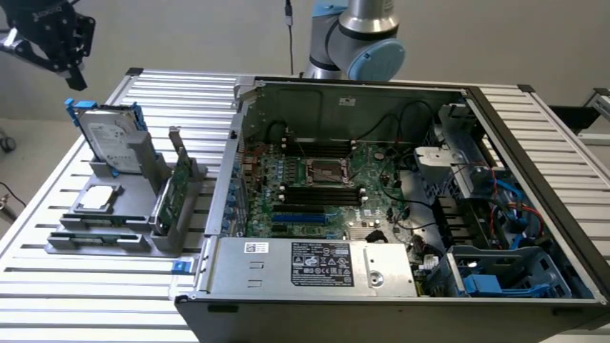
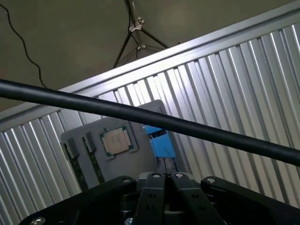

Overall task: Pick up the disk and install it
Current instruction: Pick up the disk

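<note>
Exterior view: black end effector (image 1: 59,44) hung above the flat silver-grey disk (image 1: 110,136) in its blue plastic carrier.
The disk is stood upright in a grey stand (image 1: 143,161) on the desk (image 1: 96,300); the end effector is drawn narrow, empty. The disk is judged stiff, weighty and shock-sensitive, best gripped across its edges.

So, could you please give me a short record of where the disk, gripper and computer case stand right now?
disk: upright in grey holder, inside blue carrier
gripper: above the disk, apart from it
holder also carries: chip, green card
computer case: open, toward the exterior view's right
progress: disk not yet picked up
</note>
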Tool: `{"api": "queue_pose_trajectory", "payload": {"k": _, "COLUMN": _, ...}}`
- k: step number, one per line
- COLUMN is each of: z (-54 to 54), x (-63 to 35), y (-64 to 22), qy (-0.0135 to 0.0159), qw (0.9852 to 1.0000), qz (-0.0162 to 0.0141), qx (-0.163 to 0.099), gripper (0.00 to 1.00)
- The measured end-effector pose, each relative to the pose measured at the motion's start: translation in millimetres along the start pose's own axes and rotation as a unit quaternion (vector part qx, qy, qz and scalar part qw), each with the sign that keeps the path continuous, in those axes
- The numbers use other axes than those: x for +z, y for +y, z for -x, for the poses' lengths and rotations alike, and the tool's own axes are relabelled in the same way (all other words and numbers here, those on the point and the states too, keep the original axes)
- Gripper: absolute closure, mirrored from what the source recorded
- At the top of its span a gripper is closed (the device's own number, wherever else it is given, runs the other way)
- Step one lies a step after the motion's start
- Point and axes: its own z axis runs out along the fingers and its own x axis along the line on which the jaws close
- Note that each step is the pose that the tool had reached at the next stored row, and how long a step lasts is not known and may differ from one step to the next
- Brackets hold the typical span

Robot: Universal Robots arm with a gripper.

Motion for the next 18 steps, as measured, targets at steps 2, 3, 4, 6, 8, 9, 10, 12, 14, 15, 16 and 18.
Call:
{"api": "queue_pose_trajectory", "payload": {"k": 2, "z": 0.0, "x": 0.1, "y": 0.0, "qy": 0.0003, "qw": 0.9998, "qz": -0.0006, "qx": -0.018, "gripper": 0.89}}
{"api": "queue_pose_trajectory", "payload": {"k": 3, "z": 0.0, "x": 0.2, "y": 0.0, "qy": 0.0005, "qw": 0.9996, "qz": -0.0009, "qx": -0.028, "gripper": 0.89}}
{"api": "queue_pose_trajectory", "payload": {"k": 4, "z": 0.0, "x": 0.3, "y": 0.0, "qy": 0.0006, "qw": 0.9993, "qz": -0.0012, "qx": -0.037, "gripper": 0.89}}
{"api": "queue_pose_trajectory", "payload": {"k": 6, "z": 0.0, "x": 0.7, "y": 0.0, "qy": 0.0006, "qw": 0.9985, "qz": -0.0016, "qx": -0.055, "gripper": 0.89}}
{"api": "queue_pose_trajectory", "payload": {"k": 8, "z": 0.0, "x": 1.1, "y": 0.0, "qy": 0.0002, "qw": 0.9974, "qz": -0.0019, "qx": -0.073, "gripper": 0.89}}
{"api": "queue_pose_trajectory", "payload": {"k": 9, "z": 0.1, "x": 1.3, "y": 0.1, "qy": -0.0002, "qw": 0.9966, "qz": -0.002, "qx": -0.082, "gripper": 0.89}}
{"api": "queue_pose_trajectory", "payload": {"k": 10, "z": 0.1, "x": 1.7, "y": 0.0, "qy": -0.0011, "qw": 0.9959, "qz": -0.002, "qx": -0.091, "gripper": 0.89}}
{"api": "queue_pose_trajectory", "payload": {"k": 12, "z": 0.0, "x": 2.6, "y": 0.2, "qy": -0.0053, "qw": 0.9947, "qz": -0.0013, "qx": -0.103, "gripper": 0.89}}
{"api": "queue_pose_trajectory", "payload": {"k": 14, "z": -0.4, "x": 3.5, "y": 1.4, "qy": -0.0112, "qw": 0.9942, "qz": 0.0, "qx": -0.107, "gripper": 0.89}}
{"api": "queue_pose_trajectory", "payload": {"k": 15, "z": -0.6, "x": 3.9, "y": 2.2, "qy": -0.0133, "qw": 0.994, "qz": 0.0006, "qx": -0.108, "gripper": 0.88}}
{"api": "queue_pose_trajectory", "payload": {"k": 16, "z": -0.9, "x": 4.2, "y": 3.1, "qy": -0.0145, "qw": 0.9939, "qz": 0.0009, "qx": -0.109, "gripper": 0.88}}
{"api": "queue_pose_trajectory", "payload": {"k": 18, "z": -1.5, "x": 4.6, "y": 4.5, "qy": -0.0148, "qw": 0.9938, "qz": 0.0011, "qx": -0.11, "gripper": 0.76}}
